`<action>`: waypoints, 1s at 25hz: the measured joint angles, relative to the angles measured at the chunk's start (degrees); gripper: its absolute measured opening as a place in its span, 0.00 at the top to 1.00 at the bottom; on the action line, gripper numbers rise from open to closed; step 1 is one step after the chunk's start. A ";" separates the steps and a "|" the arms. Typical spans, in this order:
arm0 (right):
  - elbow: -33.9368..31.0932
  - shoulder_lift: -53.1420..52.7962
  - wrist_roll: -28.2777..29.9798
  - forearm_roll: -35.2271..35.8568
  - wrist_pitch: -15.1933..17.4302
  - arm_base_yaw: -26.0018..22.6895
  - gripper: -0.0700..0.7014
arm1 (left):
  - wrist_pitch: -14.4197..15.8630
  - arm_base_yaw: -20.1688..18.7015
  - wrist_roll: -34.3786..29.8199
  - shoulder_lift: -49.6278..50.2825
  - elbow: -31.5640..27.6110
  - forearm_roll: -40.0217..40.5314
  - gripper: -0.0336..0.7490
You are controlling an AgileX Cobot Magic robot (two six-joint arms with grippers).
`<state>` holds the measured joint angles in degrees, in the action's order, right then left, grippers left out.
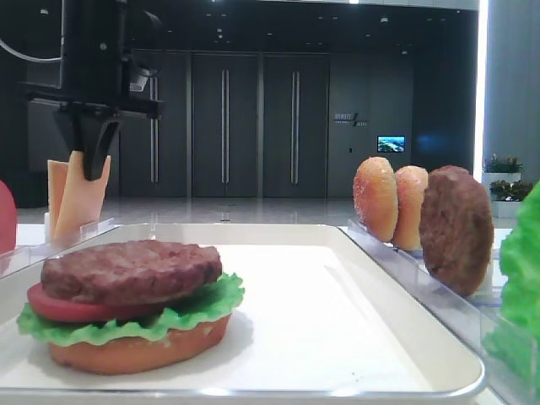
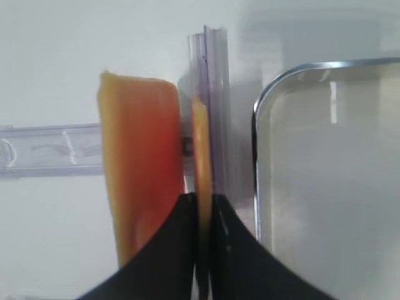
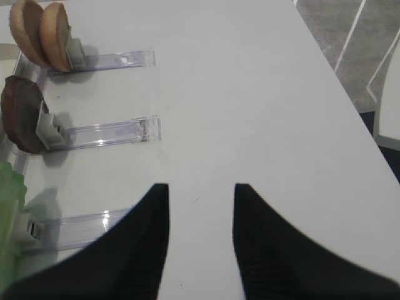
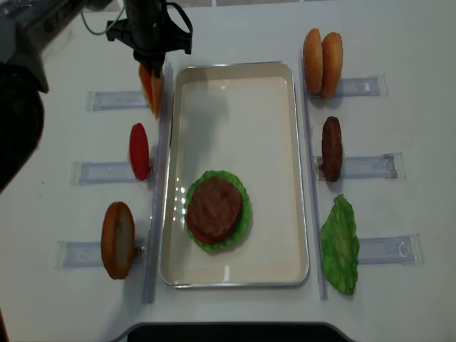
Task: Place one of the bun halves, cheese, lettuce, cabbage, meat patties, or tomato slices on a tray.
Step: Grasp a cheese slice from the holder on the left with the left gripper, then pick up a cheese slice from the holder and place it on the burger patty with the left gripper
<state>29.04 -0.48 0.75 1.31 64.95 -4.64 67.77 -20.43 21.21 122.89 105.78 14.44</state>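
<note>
My left gripper (image 2: 203, 203) is shut on the top edge of a thin orange-tan cheese slice (image 2: 201, 144) that stands upright in its clear holder, just left of the tray's rim (image 2: 256, 156). A second cheese slice (image 2: 140, 169) leans beside it on the left. From above, the left gripper (image 4: 152, 60) hangs over the cheese (image 4: 153, 96) at the tray's (image 4: 235, 65) far left corner. On the tray sits a stack (image 4: 214, 208) of bun, lettuce, tomato and patty. My right gripper (image 3: 201, 187) is open over bare table, holding nothing.
Right of the tray stand two bun halves (image 4: 322, 53), a meat patty (image 4: 331, 148) and lettuce (image 4: 340, 246) in clear holders. On the left are a tomato slice (image 4: 140, 151) and a bun half (image 4: 117, 239). The table edge (image 3: 350, 94) runs on the right.
</note>
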 joint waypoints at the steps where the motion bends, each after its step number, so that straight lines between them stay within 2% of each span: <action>1: 0.00 0.00 0.00 0.00 0.00 0.00 0.59 | 1.12 0.00 -0.51 0.07 1.22 -0.81 0.92; 6: 0.00 0.00 0.00 0.00 0.00 0.00 0.59 | 1.98 -0.05 -2.11 -0.50 7.40 -4.04 0.92; 16: 0.00 0.00 0.00 0.00 0.00 0.00 0.59 | 2.67 -0.11 -3.46 -6.70 8.15 -5.54 0.92; 19: 0.00 0.00 0.00 0.00 0.00 0.00 0.59 | 2.67 -0.11 -3.97 -10.65 4.70 -6.85 0.92; 25: 0.00 0.00 0.00 0.00 0.00 0.00 0.59 | 2.86 -0.16 -4.42 -24.13 -10.64 -7.24 0.92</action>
<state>29.04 -0.48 0.75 1.31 64.95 -4.64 70.63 -20.59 16.79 98.76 95.13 7.20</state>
